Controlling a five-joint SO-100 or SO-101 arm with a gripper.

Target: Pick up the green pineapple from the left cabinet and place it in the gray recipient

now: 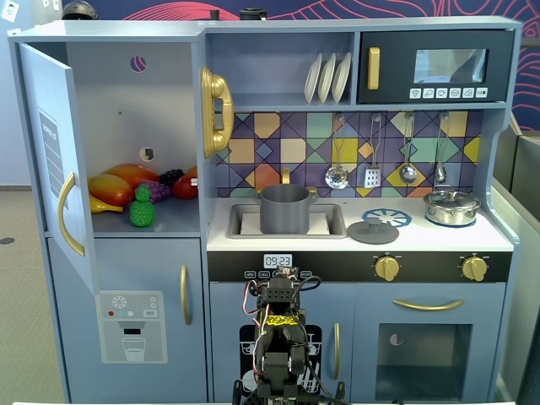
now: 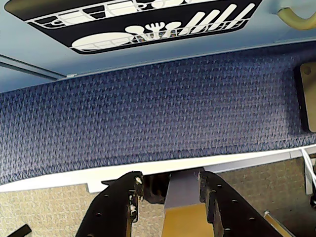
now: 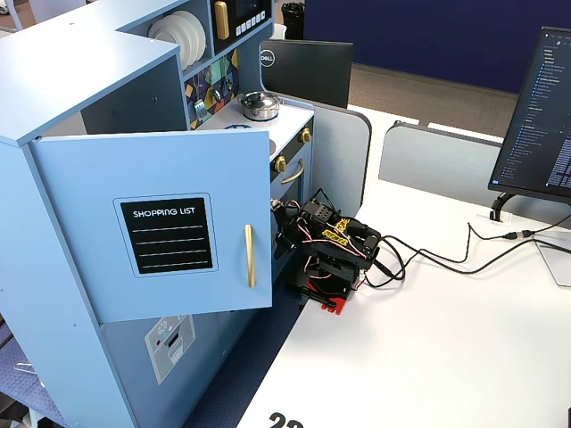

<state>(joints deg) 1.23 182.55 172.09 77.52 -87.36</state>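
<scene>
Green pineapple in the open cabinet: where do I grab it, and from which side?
Probably grip the green pineapple across its wide bumpy body, below the smaller top. It stands upright at the shelf's front edge, with fruit behind it, so come in level through the left cabinet opening, from the front.

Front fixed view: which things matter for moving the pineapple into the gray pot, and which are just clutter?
Job:
pineapple
left cabinet
gray pot
gripper

Clutter:
other fruit
steel pot
plates
hanging utensils
loose lid
</scene>
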